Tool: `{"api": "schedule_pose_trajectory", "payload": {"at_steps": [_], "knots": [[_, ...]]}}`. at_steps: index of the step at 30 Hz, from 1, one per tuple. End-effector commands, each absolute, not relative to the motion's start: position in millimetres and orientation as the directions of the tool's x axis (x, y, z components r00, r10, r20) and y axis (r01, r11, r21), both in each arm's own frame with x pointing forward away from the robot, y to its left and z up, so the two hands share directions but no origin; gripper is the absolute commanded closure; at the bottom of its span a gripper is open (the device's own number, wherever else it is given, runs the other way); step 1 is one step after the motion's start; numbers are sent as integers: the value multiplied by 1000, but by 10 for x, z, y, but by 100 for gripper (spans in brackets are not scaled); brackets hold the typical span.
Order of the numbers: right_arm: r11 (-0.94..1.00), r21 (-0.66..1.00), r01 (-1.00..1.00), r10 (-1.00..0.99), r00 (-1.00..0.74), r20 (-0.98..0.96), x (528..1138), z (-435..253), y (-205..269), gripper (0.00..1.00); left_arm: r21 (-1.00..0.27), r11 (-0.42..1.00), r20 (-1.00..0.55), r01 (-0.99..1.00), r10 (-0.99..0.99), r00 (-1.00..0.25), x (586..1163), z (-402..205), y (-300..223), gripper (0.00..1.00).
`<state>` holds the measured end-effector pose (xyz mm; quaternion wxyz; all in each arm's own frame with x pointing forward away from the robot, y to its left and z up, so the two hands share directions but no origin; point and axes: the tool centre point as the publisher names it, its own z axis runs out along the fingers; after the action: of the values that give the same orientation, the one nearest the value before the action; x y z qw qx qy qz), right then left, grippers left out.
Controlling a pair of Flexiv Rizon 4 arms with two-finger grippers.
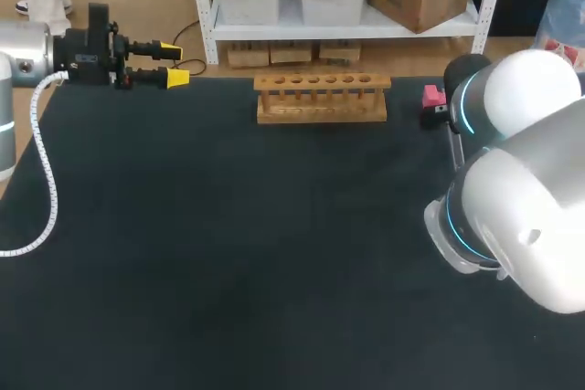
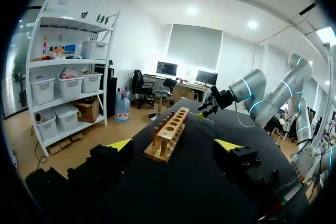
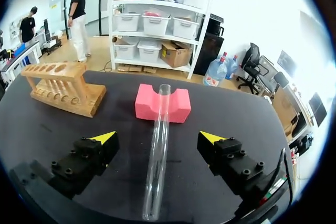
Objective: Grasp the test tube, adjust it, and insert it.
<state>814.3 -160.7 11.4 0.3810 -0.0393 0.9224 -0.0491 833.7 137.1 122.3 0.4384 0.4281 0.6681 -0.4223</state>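
the tube [image 3: 157, 150] lies on the table [image 3: 236, 121], far end propped in the pink block's [image 3: 178, 106] notch, likely to ease a grasp. the right gripper [image 3: 157, 138] straddles it, spread wide, not touching. the left gripper [image 1: 174, 64], open and empty, faces the rack [image 1: 322, 98]. only the right wrist view shows the tube clearly.

white arms [image 1: 526, 180], cyan rings [image 1: 463, 109], black end effectors [image 1: 174, 65] tipped yellow.

One tube [image 3: 157, 150], one rack [image 1: 321, 98], one block [image 3: 146, 106]
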Motion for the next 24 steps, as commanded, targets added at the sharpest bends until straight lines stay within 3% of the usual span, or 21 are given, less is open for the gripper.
{"api": "schedule_pose_trajectory", "payload": {"at_steps": [1, 2, 4, 6, 8, 10, 15, 17, 24], "knots": [[994, -96, -58, -109, -705, -701, 8189, 46, -1639, 17, -187, 277, -948, 943, 200, -246, 8337, 1214, 1375, 0], [994, -93, -61, -109, -706, -700, 8192, 31, -1635, 23, -187, 277, -948, 943, 200, -246, 8337, 1214, 1375, 0], [995, -85, -61, -103, -710, -696, 8190, -5, -1637, 24, -187, 277, -948, 943, 200, -246, 8337, 1214, 1375, 0], [995, -80, -60, -99, -714, -693, 8184, -33, -1645, 37, -187, 277, -948, 943, 200, -246, 8337, 1214, 1375, 0], [996, -75, -58, -94, -716, -691, 8179, -49, -1653, 38, -187, 277, -948, 943, 200, -246, 8337, 1214, 1375, 0], [996, -73, -60, -94, -720, -688, 8173, -61, -1652, 46, -187, 277, -948, 943, 200, -246, 8337, 1214, 1375, 0], [996, -67, -65, -93, -728, -679, 8151, -104, -1630, 44, -187, 277, -948, 943, 200, -246, 8337, 1214, 1375, 0], [996, -63, -66, -92, -732, -675, 8149, -116, -1621, 50, -187, 277, -948, 943, 200, -246, 8337, 1214, 1375, 0], [996, -62, -65, -89, -742, -665, 8130, -145, -1617, 56, -187, 277, -948, 943, 200, -246, 8337, 1214, 1375, 0]]}}
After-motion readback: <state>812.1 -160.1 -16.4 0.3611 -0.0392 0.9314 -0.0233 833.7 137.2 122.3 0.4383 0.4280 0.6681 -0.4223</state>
